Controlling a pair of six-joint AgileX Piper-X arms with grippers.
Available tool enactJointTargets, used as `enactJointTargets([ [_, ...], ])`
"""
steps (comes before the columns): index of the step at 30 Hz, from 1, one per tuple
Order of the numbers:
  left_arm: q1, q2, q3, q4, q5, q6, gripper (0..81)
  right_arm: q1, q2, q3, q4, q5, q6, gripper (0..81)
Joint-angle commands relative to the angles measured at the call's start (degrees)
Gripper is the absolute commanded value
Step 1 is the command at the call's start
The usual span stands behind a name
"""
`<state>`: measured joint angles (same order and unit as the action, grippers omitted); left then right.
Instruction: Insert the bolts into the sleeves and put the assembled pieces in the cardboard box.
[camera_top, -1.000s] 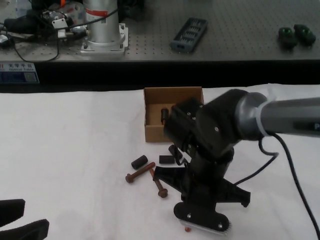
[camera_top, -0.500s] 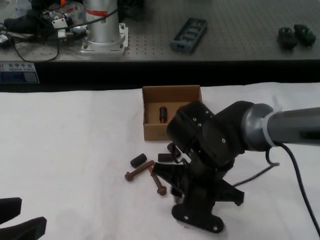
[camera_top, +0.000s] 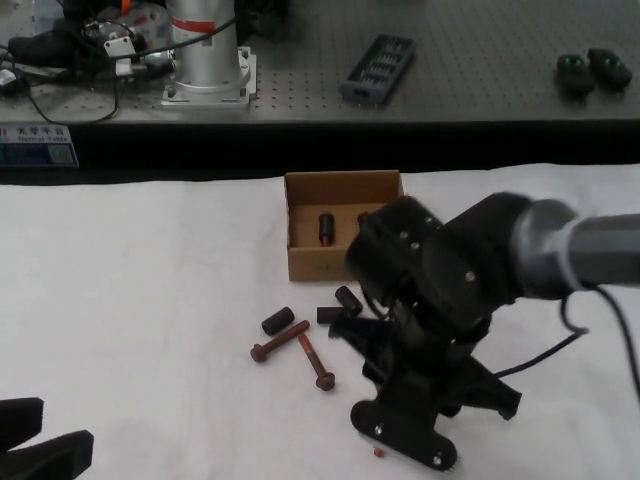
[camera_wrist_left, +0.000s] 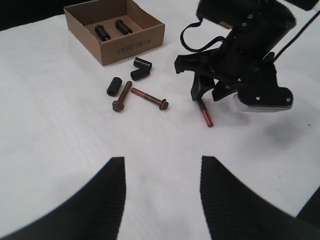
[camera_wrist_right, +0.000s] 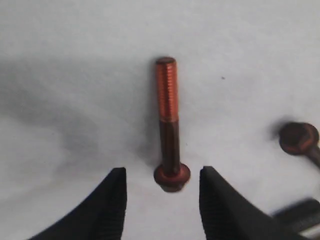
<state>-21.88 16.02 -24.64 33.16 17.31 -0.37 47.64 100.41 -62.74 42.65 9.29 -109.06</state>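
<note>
A copper bolt (camera_wrist_right: 168, 125) lies flat on the white cloth, and my right gripper (camera_wrist_right: 162, 172) hangs open right over it with the bolt's head between the fingertips. From the left wrist view the same bolt (camera_wrist_left: 205, 112) pokes out under the right gripper (camera_wrist_left: 207, 95). Two more bolts (camera_wrist_left: 121, 97) (camera_wrist_left: 150, 98) and three black sleeves (camera_wrist_left: 142, 63) (camera_wrist_left: 140, 75) (camera_wrist_left: 114, 86) lie loose near the cardboard box (camera_wrist_left: 132, 45), which holds two assembled pieces (camera_wrist_left: 102, 32). My left gripper (camera_wrist_left: 162, 160) is open and holds nothing, low at the near left (camera_top: 35, 438).
The right arm's bulk (camera_top: 440, 290) stands just right of the loose parts and close to the box (camera_top: 345, 185). White cloth lies bare to the left. Behind the cloth runs a perforated bench with a metal post (camera_top: 205, 50) and a dark tray (camera_top: 378, 68).
The right arm has shifted a little to the right over the lone bolt, uncovering the second piece in the box. The left gripper has kept still.
</note>
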Motion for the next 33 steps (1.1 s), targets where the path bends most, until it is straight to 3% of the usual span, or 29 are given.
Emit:
enactJointTargets([
  [1, 0.04, 0.32, -0.70, -0.39, 0.10, -1.54, 34.4, 0.54, -3.32, -0.26, 1.01, -0.39, 4.85, 34.9],
  [6, 0.04, 0.32, -1.42, -0.52, 0.10, -5.77, 34.4, 1.20, -7.53, -0.26, -0.15, -4.02, 20.33, 34.9],
  [9, 0.04, 0.32, -2.26, -0.52, 0.22, -9.29, 34.4, 1.20, -8.42, -0.26, -0.65, -9.76, 36.40, 34.9],
  [15, 0.04, 0.32, -3.51, -0.32, 7.07, -13.05, 34.4, 1.19, -8.46, -0.26, 0.47, -9.29, 102.62, 34.9],
  [18, 0.04, 0.32, -3.50, -0.32, 8.02, -14.73, 34.4, 1.19, -8.46, -0.26, 1.06, -8.95, 131.83, 34.9],
  [20, 0.04, 0.32, -3.50, -0.32, 7.75, -14.72, 34.4, 1.19, -8.46, -0.26, 1.79, -8.36, 146.73, 34.9],
  [24, 0.04, 0.32, -3.50, -0.32, 6.44, -14.72, 34.4, 1.19, -8.46, -0.26, 4.79, -0.91, 160.12, 34.9],
  [29, 0.04, 0.32, -3.50, -0.32, 5.26, -14.72, 34.4, 0.70, -6.88, -0.26, 5.59, 1.66, 162.72, 34.9],
  [33, 0.04, 0.32, -3.50, -0.32, 5.27, -14.60, 34.4, 0.52, -4.00, -0.26, 3.76, -1.97, 164.86, 34.9],
])
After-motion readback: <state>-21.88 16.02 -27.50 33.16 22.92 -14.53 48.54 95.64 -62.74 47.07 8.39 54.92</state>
